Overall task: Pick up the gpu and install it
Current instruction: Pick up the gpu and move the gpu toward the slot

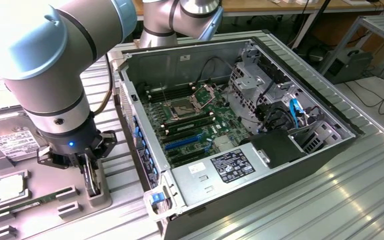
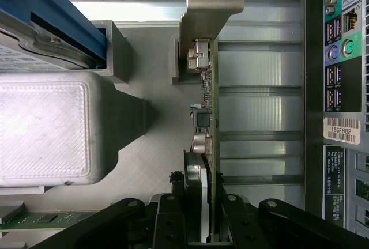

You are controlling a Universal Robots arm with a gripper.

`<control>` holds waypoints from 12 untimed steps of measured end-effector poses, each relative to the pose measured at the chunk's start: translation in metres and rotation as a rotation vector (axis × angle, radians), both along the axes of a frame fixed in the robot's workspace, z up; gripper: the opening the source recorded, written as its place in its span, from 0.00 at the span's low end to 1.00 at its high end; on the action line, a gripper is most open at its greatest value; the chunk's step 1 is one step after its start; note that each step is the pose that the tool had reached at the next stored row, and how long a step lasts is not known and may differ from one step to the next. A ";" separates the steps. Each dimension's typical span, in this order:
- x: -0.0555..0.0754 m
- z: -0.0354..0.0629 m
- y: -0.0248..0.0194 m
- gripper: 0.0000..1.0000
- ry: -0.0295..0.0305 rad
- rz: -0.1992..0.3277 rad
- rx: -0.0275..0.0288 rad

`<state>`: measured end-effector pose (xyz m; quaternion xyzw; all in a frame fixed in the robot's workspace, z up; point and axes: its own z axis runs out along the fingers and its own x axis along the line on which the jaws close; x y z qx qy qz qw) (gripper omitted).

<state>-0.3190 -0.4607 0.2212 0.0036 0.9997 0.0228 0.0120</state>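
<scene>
The gpu (image 1: 93,181) stands on edge at a slot of the grey holder block (image 1: 104,196), to the exterior view's left of the open computer case (image 1: 299,100). My gripper (image 1: 90,169) comes down onto it from above. In the wrist view the gpu (image 2: 210,116) appears edge-on, a thin green board with its silver end bracket (image 2: 204,7) at the far end. My gripper (image 2: 202,229) is shut on the gpu, with black fingers (image 2: 172,220) pressed against both faces. The card has not left the holder.
The motherboard (image 1: 192,125) lies exposed in the case, blue slots (image 1: 182,145) near its front. On the grey fixture tray sit a silver hard drive (image 1: 12,142), a CPU (image 1: 8,186) and a green RAM stick (image 1: 25,205). The case's rear port panel (image 2: 340,59) is close beside the card.
</scene>
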 end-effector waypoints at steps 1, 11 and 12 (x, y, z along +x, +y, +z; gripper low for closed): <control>0.000 0.0002 0.0000 0.28 -0.0002 0.000 0.0001; 0.001 0.0419 -0.0004 0.28 0.0021 0.000 0.0024; 0.001 0.0476 -0.0004 0.28 0.0025 0.000 0.0026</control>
